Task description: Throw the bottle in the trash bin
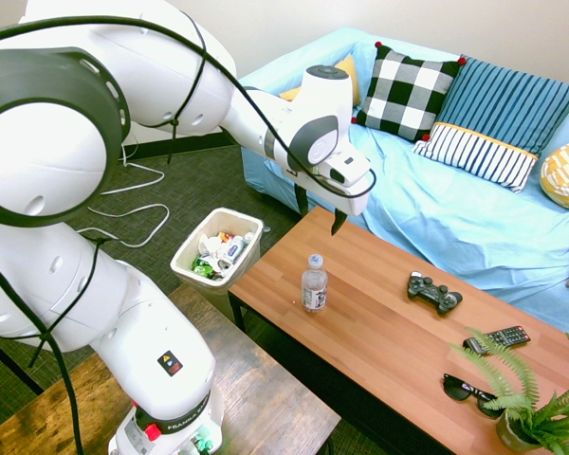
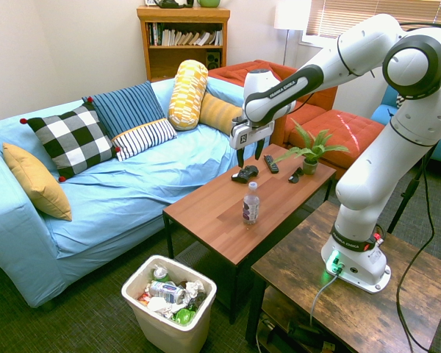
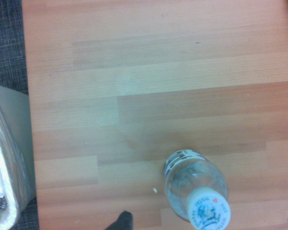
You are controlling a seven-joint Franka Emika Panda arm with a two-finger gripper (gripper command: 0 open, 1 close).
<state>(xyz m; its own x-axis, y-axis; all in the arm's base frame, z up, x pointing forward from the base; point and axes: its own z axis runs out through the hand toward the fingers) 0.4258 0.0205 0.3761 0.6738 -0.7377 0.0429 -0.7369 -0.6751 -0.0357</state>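
Bottle for disposal, 1 item, upright and ungrasped

First exterior view: 1 clear bottle (image 1: 314, 284), white-capped, upright on the wooden surface (image 1: 379, 322). My fingers (image 1: 321, 210) stand wide apart above that surface, holding nothing. 1 trash bin (image 1: 183, 259), off-white, beside the surface's end, part-filled with rubbish (image 1: 220, 254). Also on the surface: 1 game controller (image 1: 434, 293), 1 remote (image 1: 497, 340), 1 pair of sunglasses (image 1: 472, 394), 1 potted fern (image 1: 536, 403). These lie on the side away from the bin, so I judge the carry unobstructed by them.

Second exterior view: 1 sofa (image 2: 117, 213) with cushions, running alongside the surface. The bin's mouth is uncovered; the heap inside looks high enough that a dropped bottle might roll, so I would release over the middle.

Wrist view: bottle cap (image 3: 209, 209) near, bin at the edge. Done, as I judge it: approach only. Left: 1 grasp, 1 lift, 1 carry, 1 release.
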